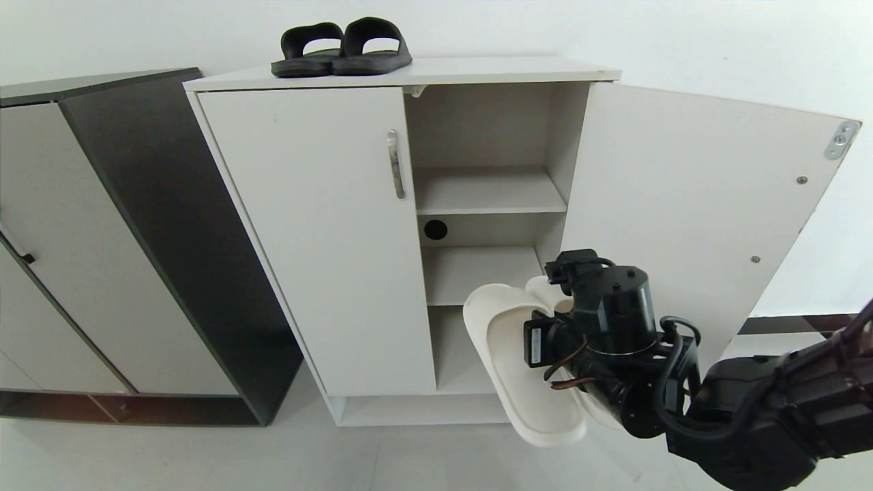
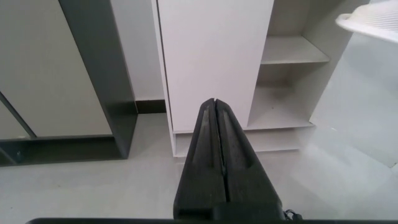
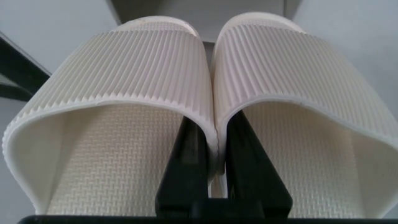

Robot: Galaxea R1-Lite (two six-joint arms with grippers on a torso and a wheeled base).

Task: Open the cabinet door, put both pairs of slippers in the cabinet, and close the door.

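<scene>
Slippers, white pair (image 1: 525, 382): soft moulded foam, held off the floor just in front of the cabinet's open right-hand bay, at about the level of the lower shelf (image 1: 477, 273). They lie side by side and tilted, one end up toward the opening and the other end down toward the floor (image 1: 204, 457). A smooth, flat oval face is turned to the head camera. Wrist view: broad arched straps (image 3: 124, 93) with fine parallel ribs; footbeds embossed in a small herringbone pattern.

Right gripper (image 3: 214, 168): one black finger inside each slipper, closed on the two adjoining strap walls pinched between them. Right arm (image 1: 750, 402) comes in low from the right, its wrist angled toward the bay.

Black slippers (image 1: 341, 48): matte slides, side by side and touching, on the cabinet's top surface near its left end.

Cabinet (image 1: 477, 71): white laminate board. Right door (image 1: 682, 204) swung wide open; left door (image 1: 327, 239) closed, with a vertical metal bar handle (image 1: 395, 164). Flat shelves inside; round hole (image 1: 435, 229) in the back panel.

Left gripper (image 2: 214, 109): fingers pressed fully together, holding nothing, low and facing the closed left door.

Dark grey cabinet (image 1: 170, 225) stands just beside the white one, on its left.
</scene>
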